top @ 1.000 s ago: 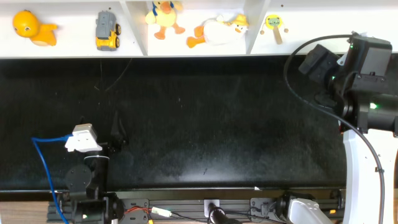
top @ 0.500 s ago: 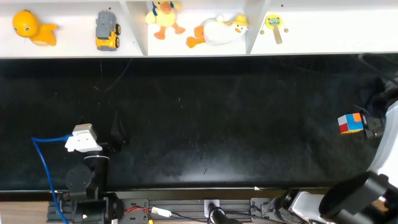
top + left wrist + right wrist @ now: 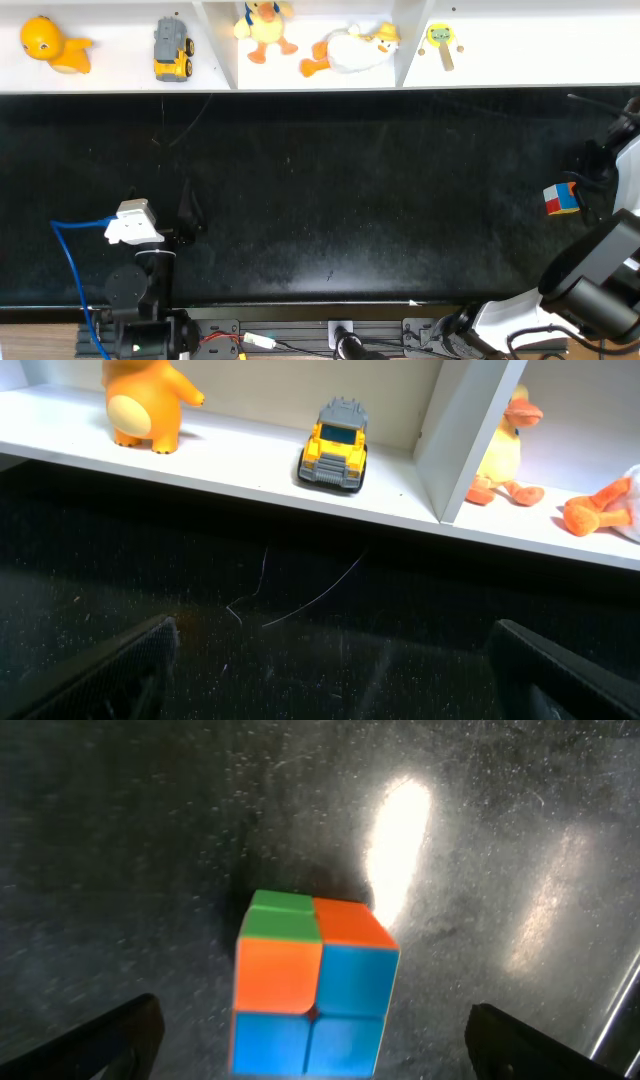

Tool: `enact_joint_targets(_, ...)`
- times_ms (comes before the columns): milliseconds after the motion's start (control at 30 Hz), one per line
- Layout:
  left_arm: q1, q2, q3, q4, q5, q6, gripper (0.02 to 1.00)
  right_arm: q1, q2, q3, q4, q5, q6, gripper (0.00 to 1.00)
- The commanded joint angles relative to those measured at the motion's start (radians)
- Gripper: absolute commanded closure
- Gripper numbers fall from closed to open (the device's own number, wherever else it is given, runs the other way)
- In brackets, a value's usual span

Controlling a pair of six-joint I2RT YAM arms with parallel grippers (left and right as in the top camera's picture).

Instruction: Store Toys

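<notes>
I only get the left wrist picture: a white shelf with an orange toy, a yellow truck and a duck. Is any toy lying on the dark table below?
Observer: Yes, one colour cube lies on the black table, close to its right edge.
Visitor: Is something holding it?
Observer: No. The right pincer hangs open above it, with its fingers wide of the cube's sides.
Visitor: And what is on the shelf past the duck?
Observer: One compartment to the right of the yellow duck, a small green and yellow toy lies on the shelf.
</notes>
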Motion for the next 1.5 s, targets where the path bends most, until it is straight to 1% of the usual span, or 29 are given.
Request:
enact_joint_targets(33, -0.006, -0.012, -0.005, -0.001, -0.005, 0.000, 0.020, 0.004, 0.029, 0.005, 0.004, 0.063, -0.010, 0.014)
enact_joint_targets(133, -0.006, -0.012, -0.005, -0.001, -0.005, 0.000, 0.020, 0.004, 0.046, 0.005, 0.014, 0.072, -0.011, 0.064)
enact_joint_targets(200, -0.006, -0.012, -0.005, -0.001, -0.005, 0.000, 0.020, 0.006, 0.058, 0.005, 0.025, 0.085, -0.011, 0.077)
enact_joint_targets(433, -0.006, -0.012, -0.005, -0.001, -0.005, 0.000, 0.020, 0.020, 0.082, -0.002, 0.065, 0.089, -0.022, 0.056)
enact_joint_targets(800, -0.006, -0.012, -0.005, -0.001, -0.005, 0.000, 0.020, 0.026, 0.082, -0.111, 0.148, 0.087, -0.017, 0.042)
enact_joint_targets(967, -0.006, -0.012, -0.005, -0.001, -0.005, 0.000, 0.023, 0.026, 0.082, -0.129, 0.167, 0.088, -0.017, 0.062)
enact_joint_targets(1033, -0.006, -0.012, -0.005, -0.001, -0.005, 0.000, 0.020, 0.026, 0.082, -0.129, 0.170, 0.088, -0.018, 0.102)
enact_joint_targets(1233, -0.006, -0.012, -0.005, -0.001, -0.005, 0.000, 0.020, 0.026, 0.082, -0.129, 0.170, 0.088, -0.018, 0.299)
enact_joint_targets(1500, -0.006, -0.012, -0.005, -0.001, -0.005, 0.000, 0.020, 0.026, 0.081, -0.129, 0.170, 0.087, -0.018, 0.380)
